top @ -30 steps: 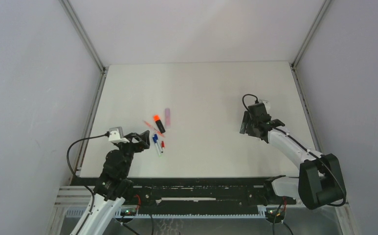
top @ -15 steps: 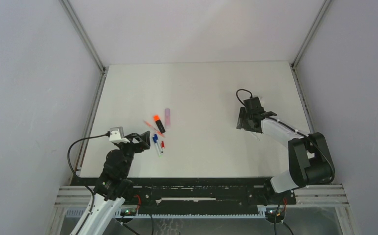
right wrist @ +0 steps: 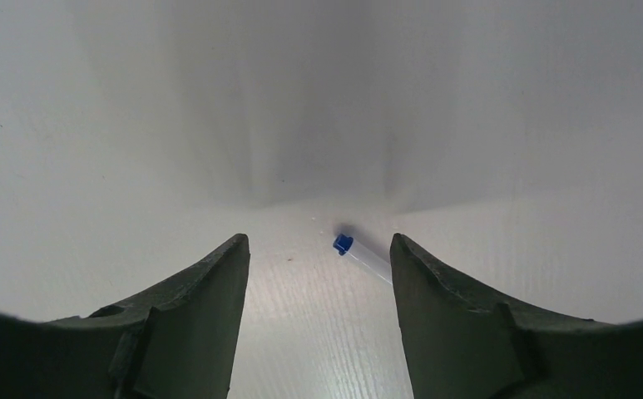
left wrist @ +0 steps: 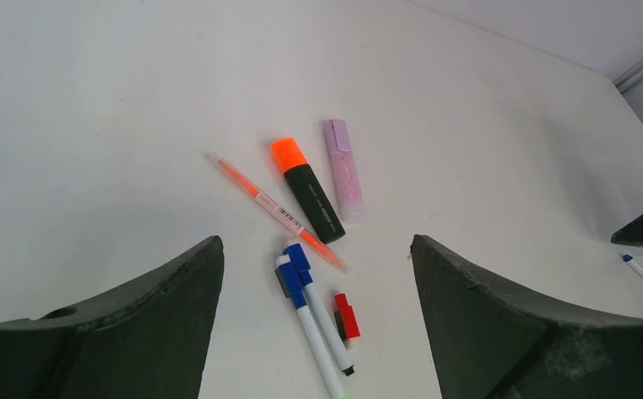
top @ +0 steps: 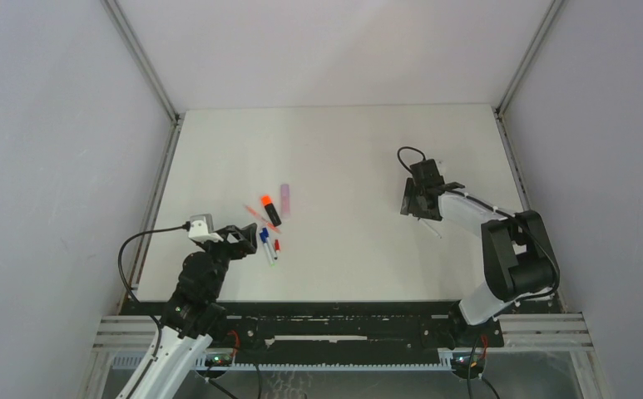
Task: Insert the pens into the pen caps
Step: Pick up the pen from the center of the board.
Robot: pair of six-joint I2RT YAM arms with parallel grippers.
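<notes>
Right gripper (right wrist: 318,241) poised low over the bench (top: 343,150), jaws standing apart and holding nothing. A thin pale pen (right wrist: 366,258) lies flat on the surface in the gap between its fingers, its blue end showing. That pen rests in the right half of the bench, well apart from the rest. Left gripper (left wrist: 316,243), spread wide and empty, hangs near the left edge above the main cluster: an orange-ended black highlighter (left wrist: 309,193), a lilac highlighter (left wrist: 344,170), a thin orange-red pen (left wrist: 272,206), two blue-capped white pens (left wrist: 294,287) and a small red cap (left wrist: 347,316). The lone pen looks light, stiff and smooth-barrelled, likely to roll or skid under a pinch; mid-barrel, across its width, seems the soundest hold. Bench top is plain matte white with a faint grain; blank pale walls (top: 51,166) close it in on three sides.
</notes>
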